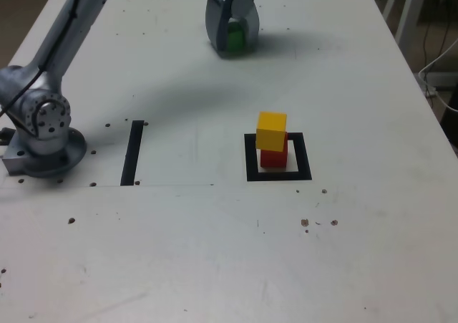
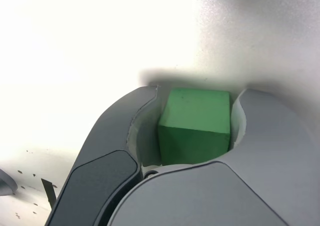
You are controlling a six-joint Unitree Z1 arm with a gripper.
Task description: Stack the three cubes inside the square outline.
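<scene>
At the far side of the table in the exterior view, my gripper (image 1: 232,47) points down with its jaws closed around the green cube (image 1: 234,36). The wrist view shows the green cube (image 2: 195,121) between both jaws of the gripper (image 2: 197,93), which touch its sides, low at the table surface. The yellow cube (image 1: 271,131) sits on the red cube (image 1: 273,157), slightly offset, inside the square outline (image 1: 250,172) of black tape near the table's middle.
The arm's grey base (image 1: 43,137) stands at the exterior view's left. A straight black tape strip (image 1: 132,153) lies between the base and the square. Small dark specks dot the white table (image 1: 215,251). The table's edge runs along the exterior view's right.
</scene>
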